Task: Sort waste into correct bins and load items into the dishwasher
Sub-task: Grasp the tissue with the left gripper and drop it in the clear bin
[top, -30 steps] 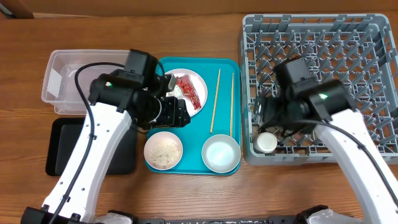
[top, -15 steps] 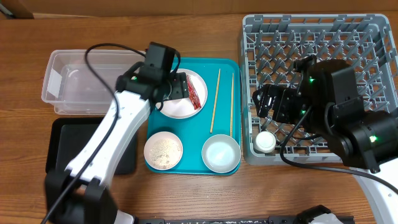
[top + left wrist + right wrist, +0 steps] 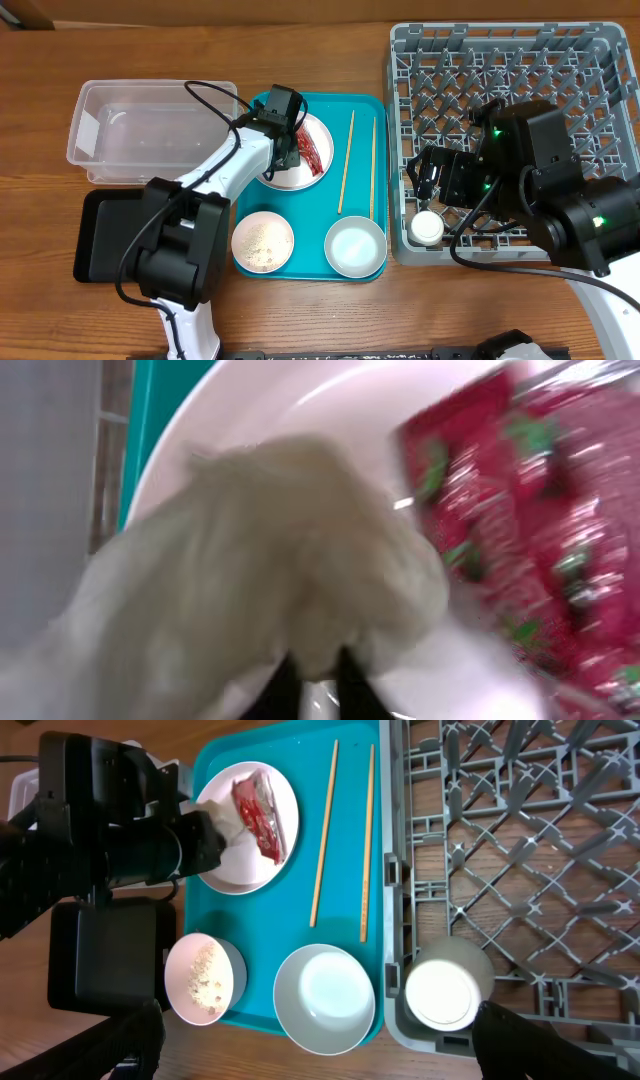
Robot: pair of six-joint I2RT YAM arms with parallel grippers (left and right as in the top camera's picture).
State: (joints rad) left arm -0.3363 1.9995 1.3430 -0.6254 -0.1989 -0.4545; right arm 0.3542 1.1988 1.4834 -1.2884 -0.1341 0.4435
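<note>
My left gripper (image 3: 315,688) has its jaws narrow, pinching the near edge of the crumpled tissue (image 3: 290,550). The tissue lies on the white plate (image 3: 290,400). The red wrapper (image 3: 530,510) is to the right of the jaws, just beside the tissue. My right gripper (image 3: 430,182) has its jaws wide and holds nothing. It is over the grey rack (image 3: 600,60), and the small cup (image 3: 445,990) stands between the jaws, nearer the right one, down in the rack's corner.
</note>
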